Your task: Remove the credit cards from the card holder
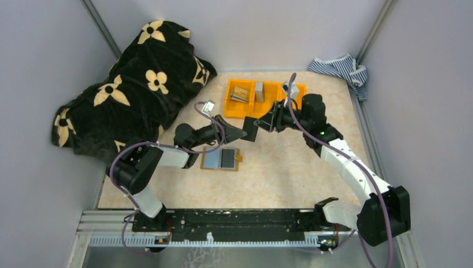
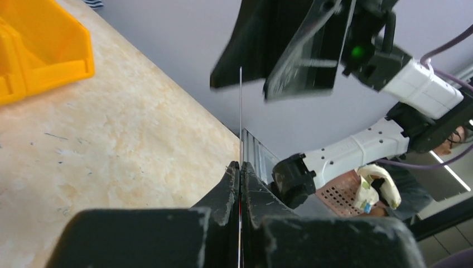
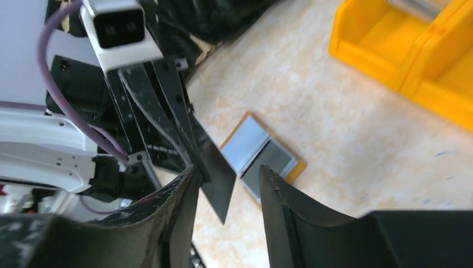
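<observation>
The card holder (image 1: 221, 159) lies open and flat on the table, orange-tan rim around a grey-blue half and a darker half; the right wrist view shows it as the card holder (image 3: 262, 156) too. Above and to its right my left gripper (image 1: 241, 133) is shut on a dark credit card (image 1: 250, 131), held in the air. Edge-on, that card (image 2: 240, 111) is a thin line rising from the pinched left gripper (image 2: 240, 167). My right gripper (image 1: 263, 124) stands open around the card's (image 3: 220, 187) far end, and a gap shows beside its fingers (image 3: 279, 190).
A yellow three-compartment bin (image 1: 240, 107) with small metal items sits behind the grippers, also in view as the bin (image 2: 39, 50) and the bin (image 3: 401, 56). A black flowered blanket (image 1: 139, 84) fills the back left. A striped cloth (image 1: 340, 67) lies in the back right corner.
</observation>
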Available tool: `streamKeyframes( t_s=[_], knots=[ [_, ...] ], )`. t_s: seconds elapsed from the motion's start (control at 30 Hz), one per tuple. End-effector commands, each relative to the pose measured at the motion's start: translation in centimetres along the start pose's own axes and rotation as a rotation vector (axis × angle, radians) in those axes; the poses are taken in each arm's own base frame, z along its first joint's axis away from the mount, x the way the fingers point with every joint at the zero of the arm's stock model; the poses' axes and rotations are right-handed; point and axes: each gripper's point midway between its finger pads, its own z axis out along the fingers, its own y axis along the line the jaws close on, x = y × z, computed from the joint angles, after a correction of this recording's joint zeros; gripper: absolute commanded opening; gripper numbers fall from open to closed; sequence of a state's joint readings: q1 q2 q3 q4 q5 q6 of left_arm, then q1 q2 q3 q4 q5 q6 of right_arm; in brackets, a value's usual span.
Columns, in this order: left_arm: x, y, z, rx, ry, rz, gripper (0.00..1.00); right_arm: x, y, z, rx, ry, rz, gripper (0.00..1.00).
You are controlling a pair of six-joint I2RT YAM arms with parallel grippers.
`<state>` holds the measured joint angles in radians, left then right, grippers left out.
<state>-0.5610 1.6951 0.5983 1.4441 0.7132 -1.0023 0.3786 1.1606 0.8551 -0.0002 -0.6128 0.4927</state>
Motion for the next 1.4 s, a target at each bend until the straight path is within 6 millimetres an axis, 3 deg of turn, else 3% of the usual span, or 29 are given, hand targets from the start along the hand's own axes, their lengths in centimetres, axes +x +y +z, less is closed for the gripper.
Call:
streamKeyframes(
  t_s=[0.0, 0.07, 0.3, 0.47, 0.63, 0.97, 1.37],
  knots=[
    [0.1, -2.6, -0.3, 0.134, 0.056, 0.077, 0.0, -5.2, 2.6, -3.4, -0.037, -0.074, -0.209, 0.49],
    [1.1, -2.5, -0.7, 0.138, 0.105, 0.092, 0.0, -5.3, 3.1, -4.4, -0.061, -0.043, -0.231, 0.55],
    [4.0, -4.5, -2.7, 0.265, 0.251, 0.107, 0.0, -3.5, 4.9, -5.7, -0.152, 0.107, -0.291, 0.56],
    [4.8, -4.6, -2.7, 0.325, 0.288, 0.079, 0.0, -1.5, 4.9, -6.2, -0.167, 0.163, -0.253, 0.47],
    [4.8, -4.8, -2.4, 0.338, 0.293, 0.095, 0.0, 0.8, 4.8, -5.7, -0.139, 0.231, -0.256, 0.44],
    [5.1, -6.6, -2.9, 0.389, 0.328, 0.142, 0.0, 2.2, 5.3, -4.5, -0.185, 0.276, -0.248, 0.45],
    [5.8, -7.9, -2.9, 0.441, 0.374, 0.162, 0.0, 4.5, 4.3, -3.5, -0.185, 0.365, -0.216, 0.45]
  ],
)
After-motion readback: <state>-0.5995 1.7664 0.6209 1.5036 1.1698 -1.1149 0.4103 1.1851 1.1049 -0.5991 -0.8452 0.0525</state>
